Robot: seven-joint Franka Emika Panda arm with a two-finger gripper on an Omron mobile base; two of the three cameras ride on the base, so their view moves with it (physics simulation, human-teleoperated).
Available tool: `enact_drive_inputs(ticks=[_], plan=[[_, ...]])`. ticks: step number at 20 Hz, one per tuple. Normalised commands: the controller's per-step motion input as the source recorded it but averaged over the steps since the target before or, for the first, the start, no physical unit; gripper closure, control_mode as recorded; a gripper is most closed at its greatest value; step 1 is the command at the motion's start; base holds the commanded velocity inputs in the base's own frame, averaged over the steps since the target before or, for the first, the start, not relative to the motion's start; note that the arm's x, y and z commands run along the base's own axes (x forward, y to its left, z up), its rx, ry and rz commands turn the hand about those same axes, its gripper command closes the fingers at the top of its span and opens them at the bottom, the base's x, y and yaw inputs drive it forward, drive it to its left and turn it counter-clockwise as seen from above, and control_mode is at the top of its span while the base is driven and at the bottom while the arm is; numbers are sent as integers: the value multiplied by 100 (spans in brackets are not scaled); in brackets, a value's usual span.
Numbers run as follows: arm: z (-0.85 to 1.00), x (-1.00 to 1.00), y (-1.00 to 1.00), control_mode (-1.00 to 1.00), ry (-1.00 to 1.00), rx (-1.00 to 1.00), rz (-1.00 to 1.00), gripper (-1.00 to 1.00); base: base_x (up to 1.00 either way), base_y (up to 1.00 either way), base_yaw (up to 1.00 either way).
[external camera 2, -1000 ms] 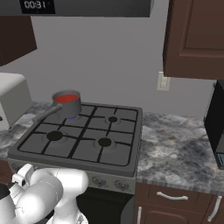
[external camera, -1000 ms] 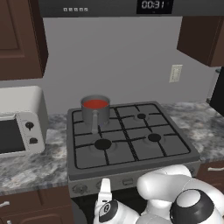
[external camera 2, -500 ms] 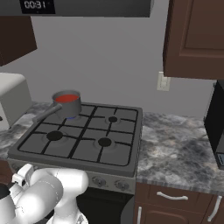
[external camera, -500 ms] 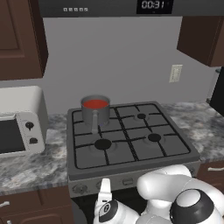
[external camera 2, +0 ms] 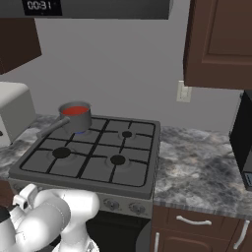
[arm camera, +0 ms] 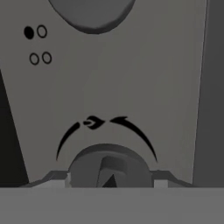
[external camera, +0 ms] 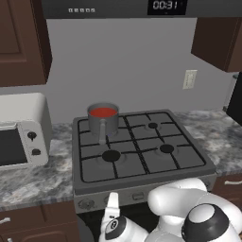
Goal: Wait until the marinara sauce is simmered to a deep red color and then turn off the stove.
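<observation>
Stove (external camera: 142, 151): grey gas range set into a mottled grey counter (external camera: 28, 177), black grates, four round burners, row of small knobs along the front panel. Pot (external camera: 103, 120): grey metal, on the rear-left burner, handle pointing toward the front; small blue flame visible beneath it in the right base view. Sauce (external camera: 103, 112): flat round bright-red surface filling the pot, also seen at (external camera 2: 75, 110). Toaster oven (external camera: 21, 130): white, two dark knobs, on the counter left of the stove, apart from it. Outlet (external camera: 189, 79): pale plate on the grey wall, right of the stove. Cabinets (external camera 2: 219, 44): dark brown, upper units on both sides, lower drawers with pale handles under the counter. Clock (external camera: 164, 5): reads 00:31, on the dark panel above the stove. Dark appliance at the right edge of the counter, partly cut off. Gripper (arm camera: 109, 183): low, in front of the stove's front panel, fingertips (arm camera: 57, 177) flanking a knob (arm camera: 109, 168) directly ahead; fingers spread about a knob's width apart around that knob. Curved black flame marking printed on the panel above that knob; second knob at the top edge of the hand view.
</observation>
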Motion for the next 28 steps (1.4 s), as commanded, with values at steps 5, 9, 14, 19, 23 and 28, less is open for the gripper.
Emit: enact_drive_inputs(ticks=[5,9,14,19,23,28], plan=[[0,1,-4,-100,0,2,-10,100,0,0,0],[-1,6,-13,-100,0,9,-5,100,0,0,0],[-4,7,-24,-100,0,21,-5,100,0,0,0],[0,11,-28,-100,0,25,-6,100,0,0,0],[0,15,-31,-100,1,28,-6,100,0,0,0],[0,14,-34,-100,4,30,-4,100,0,0,0]])
